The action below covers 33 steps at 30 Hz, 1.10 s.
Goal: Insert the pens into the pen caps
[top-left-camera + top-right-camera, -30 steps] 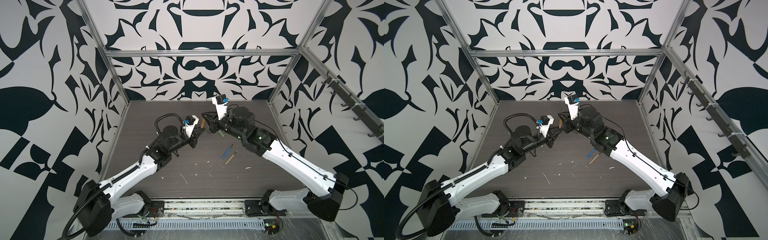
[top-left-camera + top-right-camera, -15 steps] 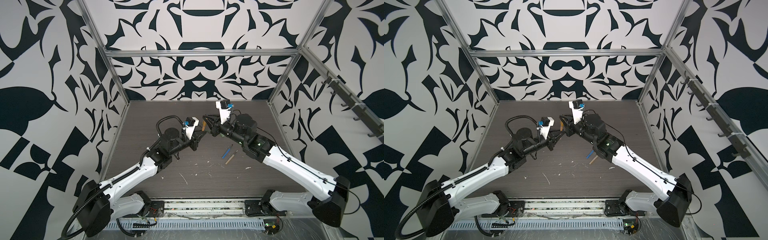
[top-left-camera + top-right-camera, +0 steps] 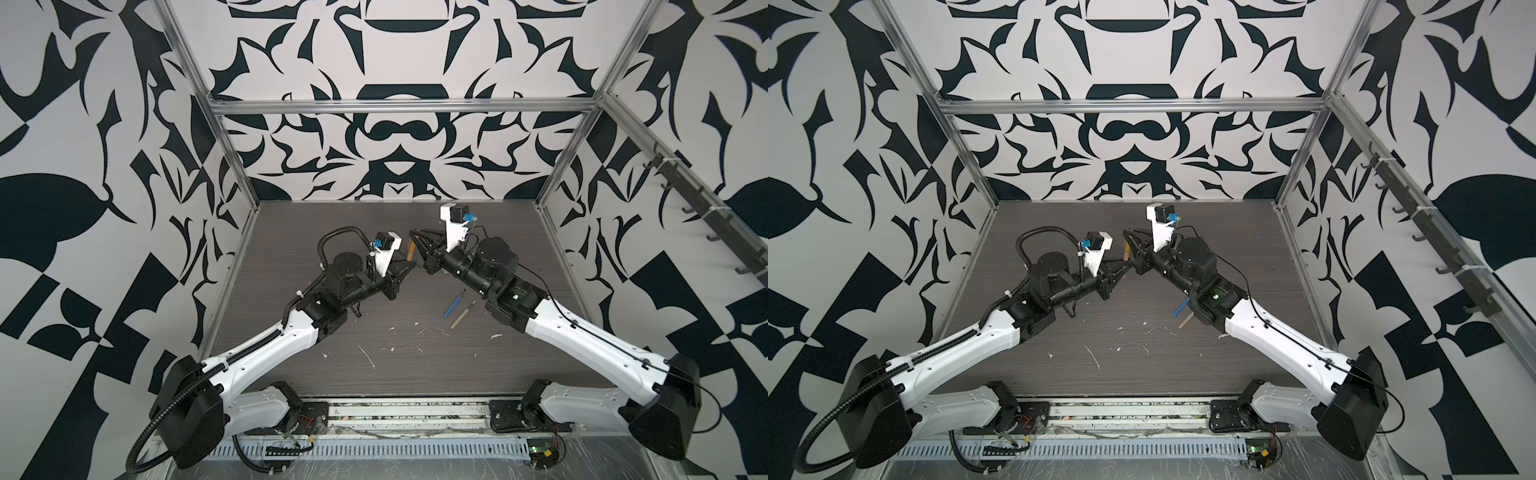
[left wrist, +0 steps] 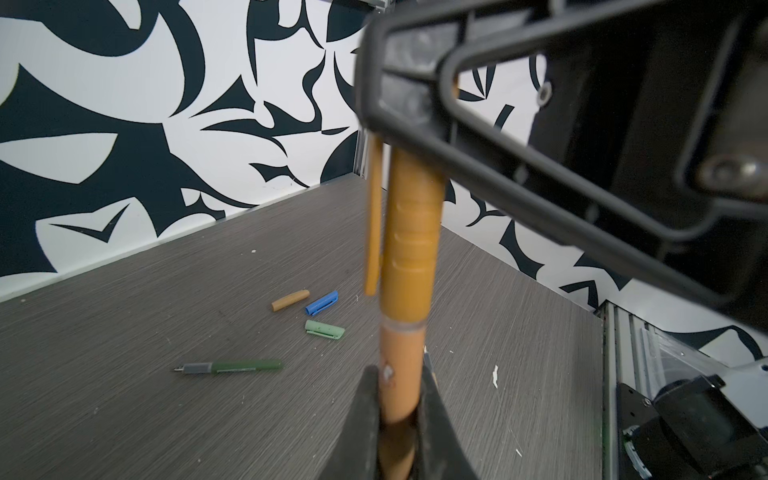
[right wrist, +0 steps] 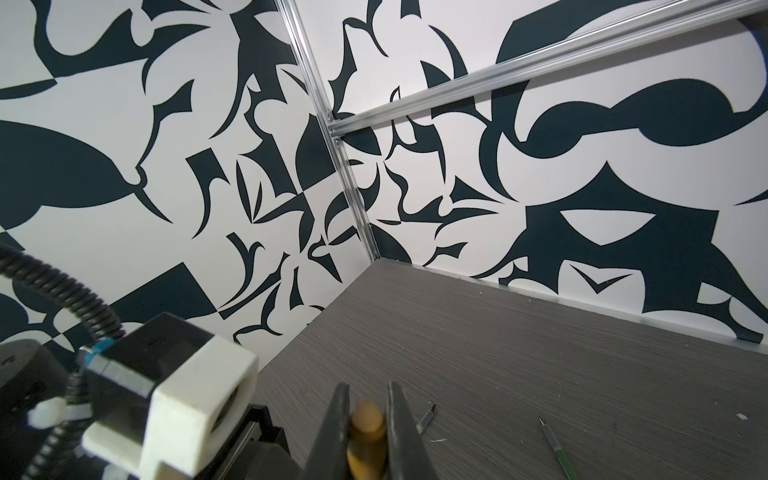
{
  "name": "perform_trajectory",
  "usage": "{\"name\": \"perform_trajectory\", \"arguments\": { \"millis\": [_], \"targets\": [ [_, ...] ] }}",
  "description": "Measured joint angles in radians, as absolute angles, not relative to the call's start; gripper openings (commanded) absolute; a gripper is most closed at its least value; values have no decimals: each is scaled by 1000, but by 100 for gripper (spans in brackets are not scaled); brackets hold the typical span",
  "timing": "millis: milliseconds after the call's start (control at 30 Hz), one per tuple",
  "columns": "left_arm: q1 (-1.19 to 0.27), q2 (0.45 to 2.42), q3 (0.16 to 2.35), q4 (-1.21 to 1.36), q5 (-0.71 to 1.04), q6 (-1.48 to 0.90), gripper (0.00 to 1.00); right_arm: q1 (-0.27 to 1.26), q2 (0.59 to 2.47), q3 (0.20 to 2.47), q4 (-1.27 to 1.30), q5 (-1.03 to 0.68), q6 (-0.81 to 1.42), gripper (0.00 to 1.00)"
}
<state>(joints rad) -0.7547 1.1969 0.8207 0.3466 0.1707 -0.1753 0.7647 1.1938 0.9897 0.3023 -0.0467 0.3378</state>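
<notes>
A dark grey, wood-grained table [image 3: 415,374] is enclosed on three sides by white walls [image 3: 399,166] covered with bold blue-black shapes. The panels are framed by aluminium rails [image 3: 399,106], and a rack of dark hooks [image 3: 694,185] is fixed along the right-hand wall. The surface is scattered with white flecks [image 3: 368,357] towards its front. Above the middle of the table, the ochre-brown pen [image 4: 401,357] is clamped by its barrel in the closed left gripper [image 4: 397,374]. The ochre-brown cap [image 4: 411,232] is pinched between the closed fingers of the right gripper [image 5: 368,392], and the pen's tip end is seen seated inside the cap. On the table, a tan cap [image 4: 290,300], a blue cap [image 4: 322,302] and a light green cap [image 4: 325,328] are grouped close together, with a dark green pen [image 4: 232,367] laid near them. A blue pen [image 3: 453,303] and a tan pen [image 3: 462,316] are laid side by side just beside the right arm [image 3: 582,336].
</notes>
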Motion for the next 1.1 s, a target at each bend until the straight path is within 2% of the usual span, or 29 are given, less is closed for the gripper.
{"name": "perform_trajectory", "arguments": {
  "millis": [600, 1100],
  "targets": [
    [-728, 1287, 859, 307, 232, -189, 0, 746, 1221, 814, 528, 4, 379, 0],
    [-690, 1322, 873, 245, 278, -236, 0, 750, 1314, 772, 645, 24, 379, 0]
  ]
}}
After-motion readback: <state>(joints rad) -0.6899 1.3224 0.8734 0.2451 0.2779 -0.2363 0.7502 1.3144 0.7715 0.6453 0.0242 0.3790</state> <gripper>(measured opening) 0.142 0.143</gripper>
